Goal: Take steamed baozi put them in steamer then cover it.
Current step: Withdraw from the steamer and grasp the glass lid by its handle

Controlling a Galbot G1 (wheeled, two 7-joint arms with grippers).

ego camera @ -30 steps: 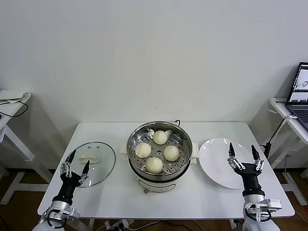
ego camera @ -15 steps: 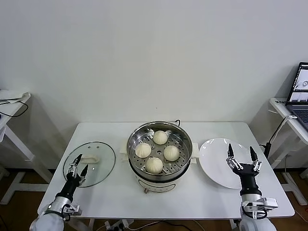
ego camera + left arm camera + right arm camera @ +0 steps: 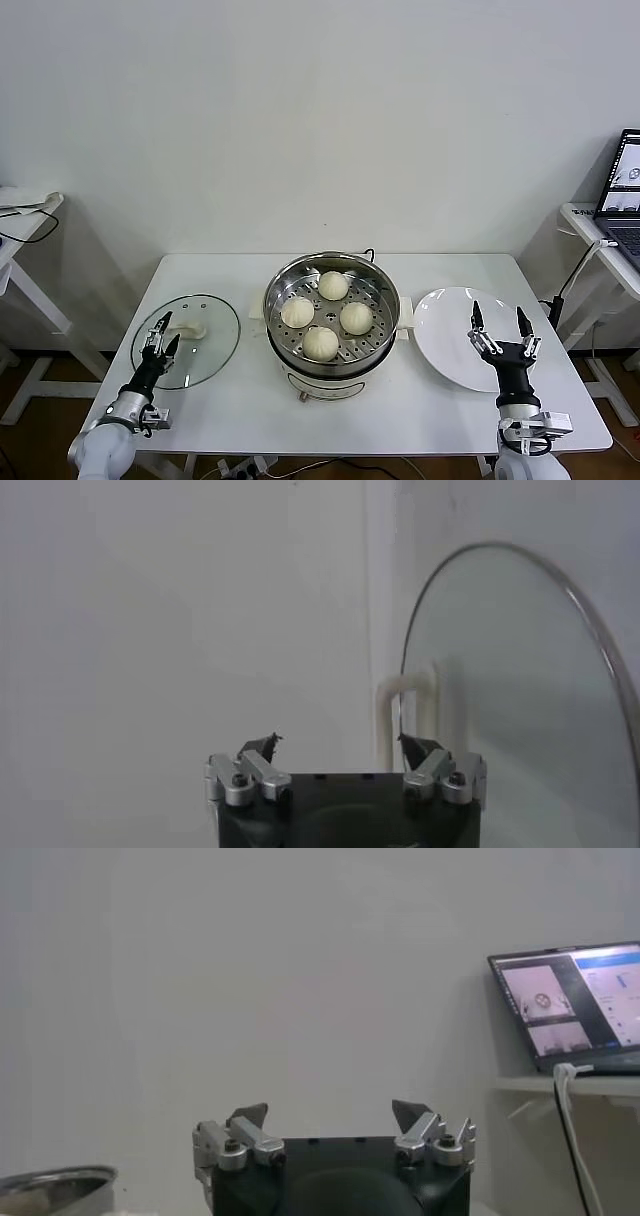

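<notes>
Several cream-white baozi (image 3: 320, 343) sit on the perforated tray inside the shiny steel steamer (image 3: 285, 275) at the table's middle. The clear glass cover (image 3: 205, 345) lies flat on the table to the steamer's left, its white handle (image 3: 188, 329) at its centre. My left gripper (image 3: 160, 340) is open and empty, over the cover's left edge, close to the handle. In the left wrist view the cover (image 3: 520, 700) and its handle (image 3: 405, 715) lie just ahead of my left gripper (image 3: 340, 746). My right gripper (image 3: 497, 323) is open and empty above the white plate.
An empty white plate (image 3: 445, 335) lies right of the steamer. A side table with a laptop (image 3: 620, 180) stands at the far right, and the laptop also shows in the right wrist view (image 3: 570, 1003). Another side table (image 3: 25, 215) is at the far left.
My left gripper has sunk lower over the cover's left edge, near its handle. The right gripper has sunk slightly.
</notes>
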